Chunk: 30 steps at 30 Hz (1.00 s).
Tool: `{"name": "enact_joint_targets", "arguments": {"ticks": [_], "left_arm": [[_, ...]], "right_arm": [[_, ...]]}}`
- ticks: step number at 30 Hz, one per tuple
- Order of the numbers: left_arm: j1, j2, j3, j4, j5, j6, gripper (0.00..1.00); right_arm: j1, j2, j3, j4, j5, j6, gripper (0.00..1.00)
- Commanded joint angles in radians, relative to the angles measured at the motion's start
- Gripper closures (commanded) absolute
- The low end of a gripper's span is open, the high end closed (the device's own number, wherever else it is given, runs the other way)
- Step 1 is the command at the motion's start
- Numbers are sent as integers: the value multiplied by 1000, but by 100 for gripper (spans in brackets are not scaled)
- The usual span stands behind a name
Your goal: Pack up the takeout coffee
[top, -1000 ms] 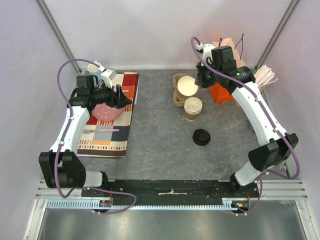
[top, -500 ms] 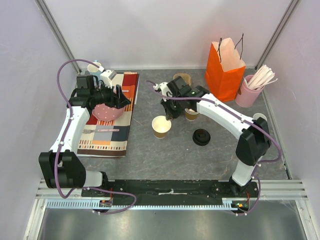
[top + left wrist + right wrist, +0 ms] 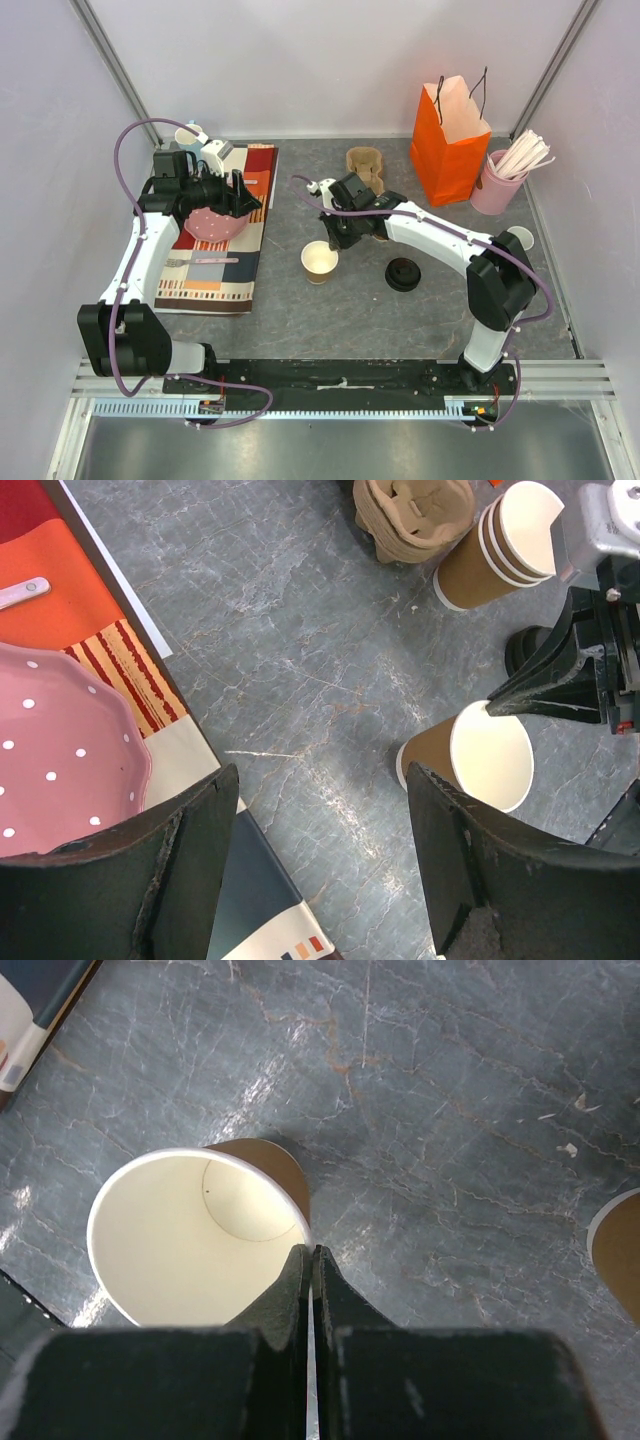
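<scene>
The takeout coffee cup (image 3: 320, 262), brown kraft with a cream inside, stands upright and lidless at mid-table. My right gripper (image 3: 335, 240) is shut on its rim. In the right wrist view the fingers (image 3: 310, 1252) pinch the cup's (image 3: 190, 1240) wall at its right edge. The cup rests on the table. Its black lid (image 3: 403, 274) lies apart to the right. My left gripper (image 3: 250, 200) hangs open and empty by the placemat's edge. Its wrist view shows its jaws (image 3: 322, 780) wide apart, with the cup (image 3: 490, 755) beyond the right finger.
A stack of nested cups (image 3: 500, 540) and a pulp cup carrier (image 3: 365, 162) stand behind the right arm. An orange paper bag (image 3: 450, 140) and a pink holder of sticks (image 3: 500, 185) are at back right. A pink dotted bowl (image 3: 212, 225) sits on a striped placemat (image 3: 225, 265).
My right arm swung from the back by the orange bag to mid-table with the cup in its grip, then shifted slightly nearer. The left arm stayed still.
</scene>
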Motion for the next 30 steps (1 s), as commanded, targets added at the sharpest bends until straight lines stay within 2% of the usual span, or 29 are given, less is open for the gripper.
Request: {"name": "enact_joint_targets", "arguments": {"ticks": [1,8,14,17,20,21,23,30], "left_arm": [[-3,-31,11,-5,2,34,25],[-3,-31,13,-5,10,35,25],[-3,-34,11,-5,10,38,25],[-3,-34,11,-5,13,40,25],[-3,-36,10,-5,14,38,25],[-3,-36,10,-4,16,38,25],[-5,-36,10,-5,16,38,25],[-5,-42,6,-5,17,38,25]], "right_arm": [[4,-1,2,66,38,30,100],[38,26,56,6,110,7,96],[68,102,140,-90,198,-2,98],[73,103,152,-95,196,-3,92],[73,93,160,-98,195,-7,71],[75,88,163,-97,195,-8,57],[75,76,175,-101,190,-13,44],[70,-67,224,-112,164,-30,33]]}}
